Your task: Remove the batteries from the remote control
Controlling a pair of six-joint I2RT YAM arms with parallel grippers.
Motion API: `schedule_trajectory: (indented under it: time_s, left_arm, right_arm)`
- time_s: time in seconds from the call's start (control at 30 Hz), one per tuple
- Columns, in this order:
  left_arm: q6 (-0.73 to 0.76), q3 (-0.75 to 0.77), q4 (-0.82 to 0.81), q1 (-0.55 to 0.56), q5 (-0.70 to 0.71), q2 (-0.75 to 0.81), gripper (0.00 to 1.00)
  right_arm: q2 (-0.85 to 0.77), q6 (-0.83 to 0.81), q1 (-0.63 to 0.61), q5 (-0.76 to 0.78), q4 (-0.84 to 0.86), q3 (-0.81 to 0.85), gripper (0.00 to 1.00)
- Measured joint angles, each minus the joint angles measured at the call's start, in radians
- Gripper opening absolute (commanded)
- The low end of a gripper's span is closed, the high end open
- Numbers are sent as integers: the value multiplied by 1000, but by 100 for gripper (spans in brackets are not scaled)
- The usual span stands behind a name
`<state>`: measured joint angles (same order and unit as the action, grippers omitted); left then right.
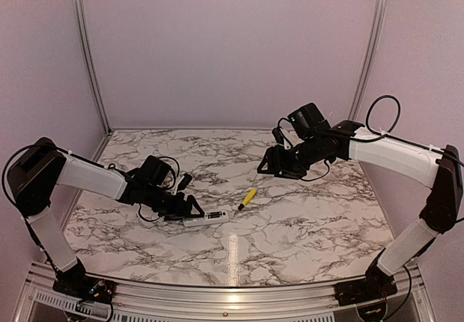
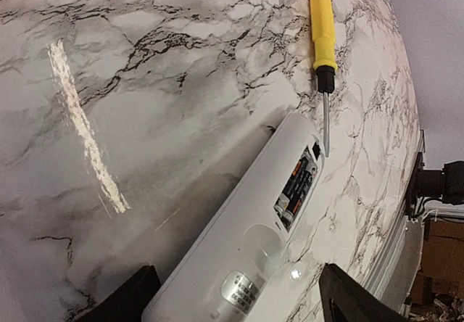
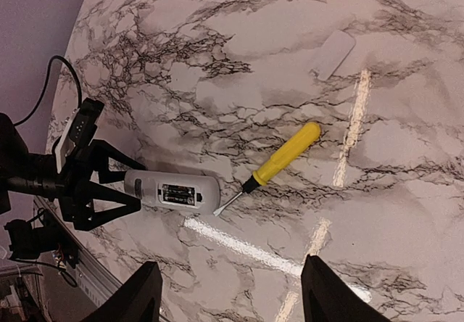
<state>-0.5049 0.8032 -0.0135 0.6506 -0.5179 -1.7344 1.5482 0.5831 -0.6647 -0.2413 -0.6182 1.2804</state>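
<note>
The white remote control (image 1: pixel 207 219) lies on the marble table, back side up with its compartment uncovered. Two dark batteries (image 2: pixel 296 188) sit side by side inside it; they also show in the right wrist view (image 3: pixel 177 191). My left gripper (image 1: pixel 194 209) is low at the remote's left end, open, with its fingers (image 2: pixel 127 300) on either side of the remote (image 2: pixel 239 235) and gaps showing on both sides. My right gripper (image 1: pixel 270 164) hangs open and empty above the table, farther back and to the right, looking down on the remote (image 3: pixel 170 189).
A yellow-handled screwdriver (image 1: pixel 247 198) lies just right of the remote, its blade tip touching or nearly touching the remote's end (image 2: pixel 323 32) (image 3: pixel 279 161). A small pale cover plate (image 3: pixel 333 54) lies flat on the marble farther off. Metal rail along the near table edge.
</note>
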Motion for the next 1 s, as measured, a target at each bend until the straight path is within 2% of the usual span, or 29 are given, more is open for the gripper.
schedule_trajectory:
  time_s: [0.43,0.7,0.83,1.0]
  left_arm:
    - [46,16,101,-11,121,45,94]
    - [79,63,260,-13,238,69,94]
    - [100,111,358,-17,298,84,94]
    - [118,215,406,-6,336,96,93]
  right_arm:
    - [0,0,0,0,0,0,65]
    - [-4,-2,0,5,-1,0,67]
    - [-15,-12,0,20,-5,0,73]
    - [-28,-35,3,47,-25,2,88]
